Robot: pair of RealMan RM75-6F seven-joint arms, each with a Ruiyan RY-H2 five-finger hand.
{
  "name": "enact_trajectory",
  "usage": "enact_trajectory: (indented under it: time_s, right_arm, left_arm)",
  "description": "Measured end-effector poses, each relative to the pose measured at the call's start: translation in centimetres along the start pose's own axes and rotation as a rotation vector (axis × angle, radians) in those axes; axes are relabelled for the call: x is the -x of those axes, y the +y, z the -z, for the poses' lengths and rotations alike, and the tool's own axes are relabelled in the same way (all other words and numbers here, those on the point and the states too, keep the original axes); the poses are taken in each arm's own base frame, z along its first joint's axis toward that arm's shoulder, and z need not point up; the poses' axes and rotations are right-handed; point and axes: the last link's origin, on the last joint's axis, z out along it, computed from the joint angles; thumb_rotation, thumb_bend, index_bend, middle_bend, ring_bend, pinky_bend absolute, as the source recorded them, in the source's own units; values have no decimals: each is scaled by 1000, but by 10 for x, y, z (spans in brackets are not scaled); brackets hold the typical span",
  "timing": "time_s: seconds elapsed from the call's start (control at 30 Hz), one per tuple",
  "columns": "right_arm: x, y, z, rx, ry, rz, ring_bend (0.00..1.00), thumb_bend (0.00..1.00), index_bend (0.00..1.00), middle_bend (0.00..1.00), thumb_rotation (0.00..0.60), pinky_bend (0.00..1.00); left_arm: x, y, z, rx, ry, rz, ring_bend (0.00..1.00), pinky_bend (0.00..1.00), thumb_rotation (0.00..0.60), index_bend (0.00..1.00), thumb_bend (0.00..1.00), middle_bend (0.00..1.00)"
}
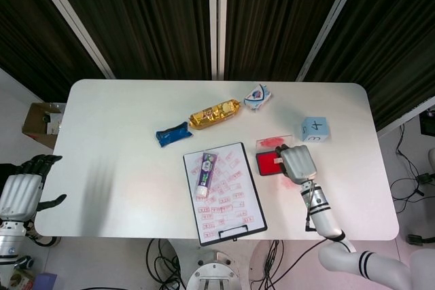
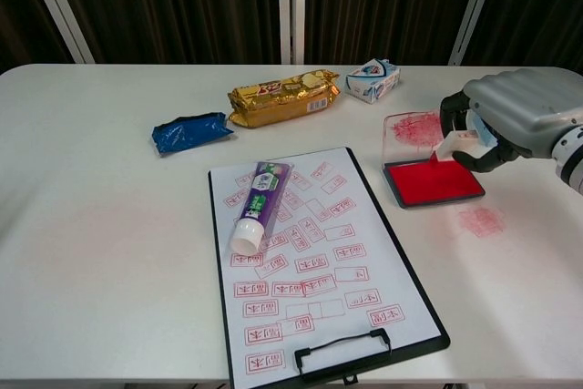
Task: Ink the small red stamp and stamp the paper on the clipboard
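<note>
Stamp (image 2: 453, 142) sits pinched in the right hand (image 2: 510, 125), tilted and poised over the far edge of the open red ink pad (image 2: 434, 181), beside its raised clear lid (image 2: 417, 127). If it comes down at that tilt it could ink only one corner, or catch the lid and shift the pad on the surface (image 2: 109, 225); the carry to the paper (image 2: 314, 261) on the clipboard (image 2: 437, 339) also risks brushing the toothpaste tube (image 2: 259, 205) lying across the sheet. Left hand (image 1: 20, 191) hangs off the surface edge, fingers apart and empty.
</note>
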Motion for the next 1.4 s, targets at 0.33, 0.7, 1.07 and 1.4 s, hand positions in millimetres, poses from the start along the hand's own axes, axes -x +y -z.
enact_trajectory:
  time_s: [0.33,0.7,1.07,1.4]
  right_arm:
    - [15,-10,-20,14,-98,57,812,459,924,815,600,931]
    - [22,-14,-23,14,-100,69,858,475,993,869,600,938]
    - [33,-15,-25,8,-94,70,874,488,1000,893,600,940]
    - [27,-17,-25,5,-73,42,874,489,1000,894,600,940]
  left_arm:
    - [-1,1,-1,6,-6,1,167,251,600,206,0,215]
    - [1,1,-2,5,-7,3,167,251,600,205,0,215]
    - [1,1,-1,7,-4,-1,167,251,600,206,0,215]
    - [0,0,1,3,-1,0,167,251,600,206,0,215]
